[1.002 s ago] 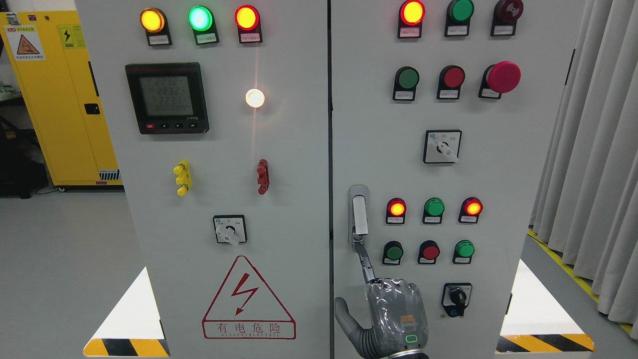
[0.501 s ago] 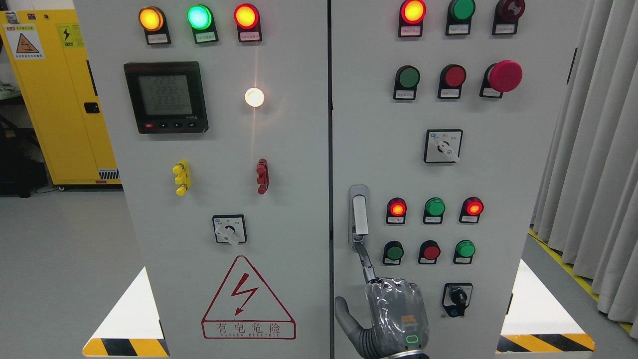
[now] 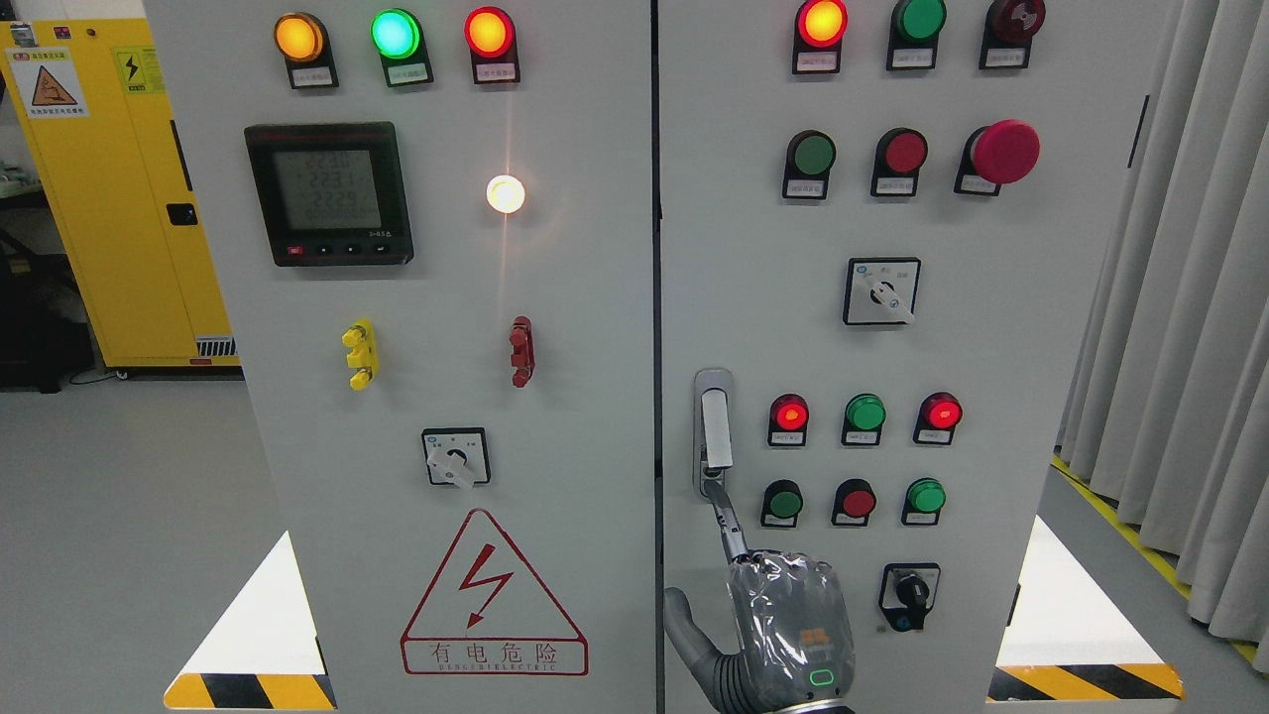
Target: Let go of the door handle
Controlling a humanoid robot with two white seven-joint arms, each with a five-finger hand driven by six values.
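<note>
The silver door handle (image 3: 715, 428) stands upright in its housing on the left edge of the right cabinet door (image 3: 991, 347). My right hand (image 3: 763, 605) comes up from the bottom edge just below it, its grey back towards the camera. Its index finger (image 3: 728, 526) stretches up and its tip is on the lock button at the lower end of the handle. The thumb (image 3: 682, 620) sticks out to the left, and the other fingers are curled out of sight behind the hand. The left arm does not show.
Lamps, push buttons, a red mushroom button (image 3: 1005, 151) and rotary switches (image 3: 880, 291) cover the right door. The left door (image 3: 446, 397) carries a meter (image 3: 328, 193) and a hazard triangle (image 3: 493, 595). A yellow cabinet (image 3: 109, 198) stands far left, grey curtains (image 3: 1190, 327) at the right.
</note>
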